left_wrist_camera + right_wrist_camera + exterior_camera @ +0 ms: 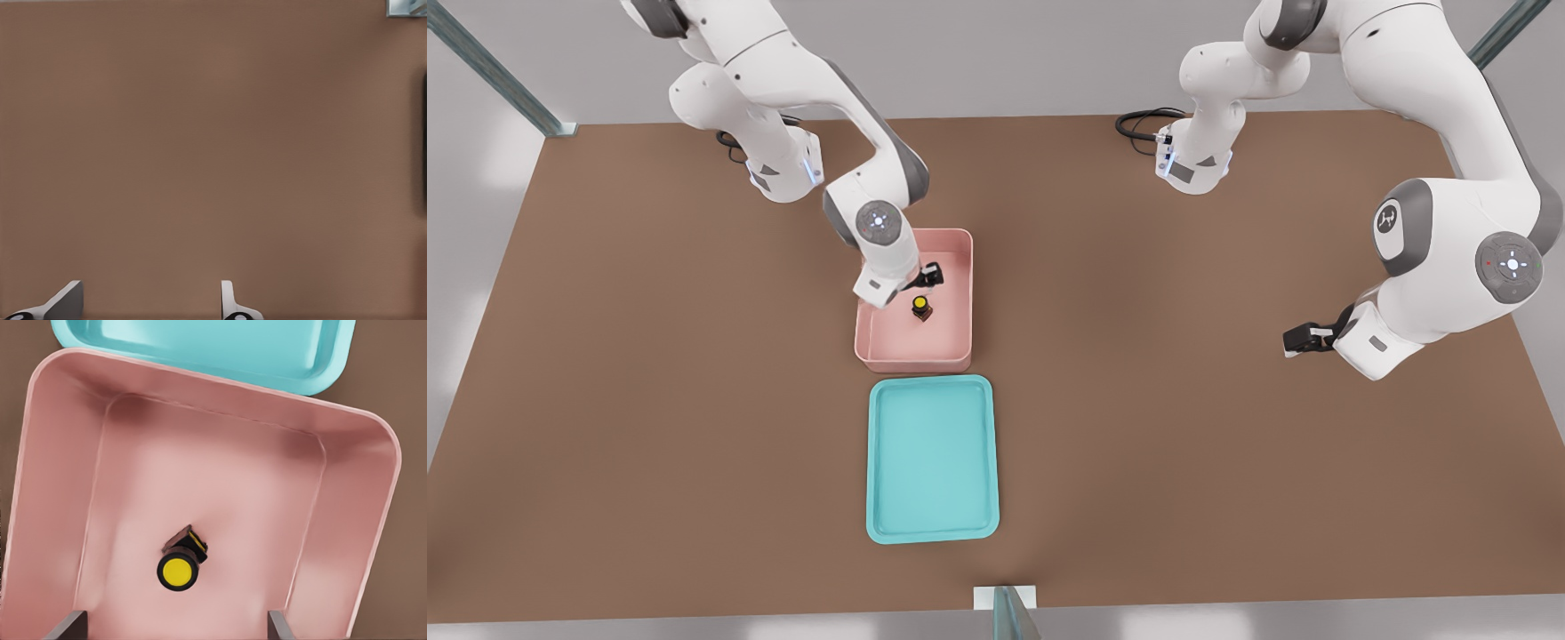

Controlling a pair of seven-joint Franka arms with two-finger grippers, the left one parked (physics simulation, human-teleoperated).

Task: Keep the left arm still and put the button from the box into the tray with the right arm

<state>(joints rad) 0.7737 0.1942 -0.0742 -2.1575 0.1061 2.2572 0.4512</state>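
My gripper [930, 277] hangs wide open and empty over the pink box [958, 267], not yet straddling the yellow-capped button [178, 569] on its floor for a grasp, teal tray [932, 530] beside.

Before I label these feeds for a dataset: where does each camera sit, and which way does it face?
Front view: high above the table's edge, looking down on the box, tray, button and both arms; the gripper hangs over the box.
Left wrist view: on the parked arm, facing bare table; only its fingertips show.
Right wrist view: looking down into the box at the button; open fingertips show.
Shared: front and right wrist views both show box, button, tray.
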